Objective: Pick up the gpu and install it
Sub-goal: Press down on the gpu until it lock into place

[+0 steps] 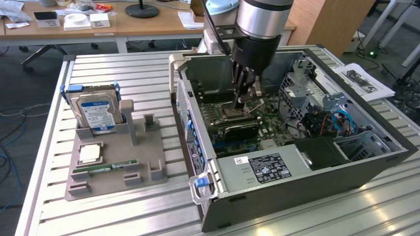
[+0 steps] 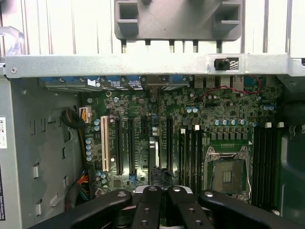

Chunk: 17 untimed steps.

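The gpu (image 1: 237, 131), a dark flat card, stands on edge in a slot of the motherboard (image 1: 262, 125) inside the open computer case (image 1: 196, 142). In the wrist view the gpu (image 2: 153, 153) appears edge-on between the long black slots. My gripper (image 1: 247, 100) hangs inside the case, a little above the card and over the board near the CPU socket (image 1: 226, 109). Its black fingers (image 2: 147, 205) are pressed together with nothing visible between them, and the gripper (image 2: 161, 190) is shut.
A grey parts holder (image 1: 111, 167) on the slatted table at the exterior view's left carries a hard drive (image 1: 97, 112), a CPU (image 1: 90, 153) and a green RAM stick (image 1: 105, 167). Case walls, the power supply (image 1: 262, 167) and cables (image 1: 328, 123) stand clear of the gripper.
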Available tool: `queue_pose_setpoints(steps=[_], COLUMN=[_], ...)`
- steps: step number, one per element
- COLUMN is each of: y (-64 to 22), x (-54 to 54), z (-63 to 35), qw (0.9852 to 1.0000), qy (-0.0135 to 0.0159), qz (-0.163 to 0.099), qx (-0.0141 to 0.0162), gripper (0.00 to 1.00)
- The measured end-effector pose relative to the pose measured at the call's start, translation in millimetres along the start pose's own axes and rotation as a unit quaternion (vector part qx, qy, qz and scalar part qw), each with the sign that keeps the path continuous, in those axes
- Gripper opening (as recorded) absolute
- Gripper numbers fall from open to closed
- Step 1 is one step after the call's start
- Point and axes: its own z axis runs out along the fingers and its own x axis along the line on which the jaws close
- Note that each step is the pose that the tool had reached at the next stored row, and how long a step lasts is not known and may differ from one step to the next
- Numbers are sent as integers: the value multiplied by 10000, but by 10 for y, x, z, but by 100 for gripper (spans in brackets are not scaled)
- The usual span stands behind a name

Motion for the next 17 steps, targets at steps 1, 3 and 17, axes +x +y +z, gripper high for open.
queue_pose_setpoints(steps=[1, 3, 17], y=[0, 0, 3], x=[-7, -24, -56], z=[2, 5, 180], qw=[10000, 10000, 10000], qy=[0, 0, -1], qz=[0, 0, 0], qx=[0, 0, 0], gripper=[11, 11, 11])
